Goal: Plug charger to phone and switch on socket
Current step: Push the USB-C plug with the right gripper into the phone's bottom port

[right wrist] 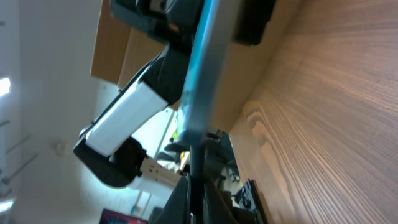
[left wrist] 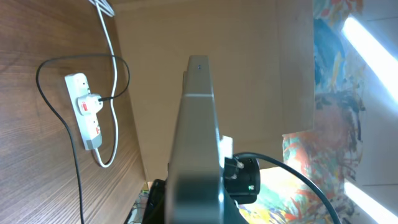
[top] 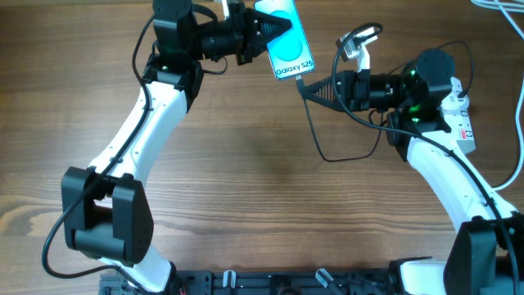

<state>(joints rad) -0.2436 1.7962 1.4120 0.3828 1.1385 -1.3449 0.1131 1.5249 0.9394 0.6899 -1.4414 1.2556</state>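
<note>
My left gripper is shut on the phone and holds it above the table, cyan screen up, with the "Galaxy S25" end towards the right arm. My right gripper is shut on the charger plug, and its tip is at the phone's lower end. The black charger cable hangs from there in a loop. In the left wrist view the phone shows edge-on. In the right wrist view the plug meets the phone's edge. The socket lies at the right, partly under the right arm, and also shows in the left wrist view.
A white adapter with the black cable sits in the strip. The strip's thick white cord runs off towards the far edge. More white cords lie at the table's far right corner.
</note>
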